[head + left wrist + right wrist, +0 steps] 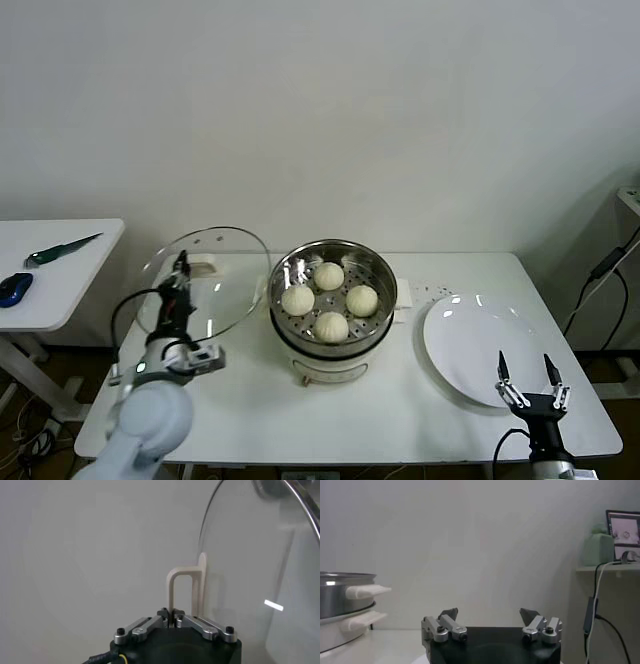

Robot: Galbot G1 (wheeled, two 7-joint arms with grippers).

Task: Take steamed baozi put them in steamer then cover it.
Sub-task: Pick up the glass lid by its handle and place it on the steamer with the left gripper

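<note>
from my right wrist camera i see the right gripper (491, 616) with its fingers spread wide, nothing between them; the steamer (342, 592) sits off to one side, cream handles stacked; what looks like a small screen (623, 532) rests on a far shelf (607, 569)

A white bench (400, 420) stands against a pale wall (320, 110). On its right part lies a round white plate (478, 345), bare. A white steamer handle juts out just beside the plate. To the left stands a second, smaller white bench (60, 300), apart from the first; on it rest a green-handled knife (62, 249) and a blue mouse (14, 288). At the far right a black cable (605, 290) hangs down beside a shelf (607, 569) carrying a pale green box (598, 549) and a small screen (623, 532).
</note>
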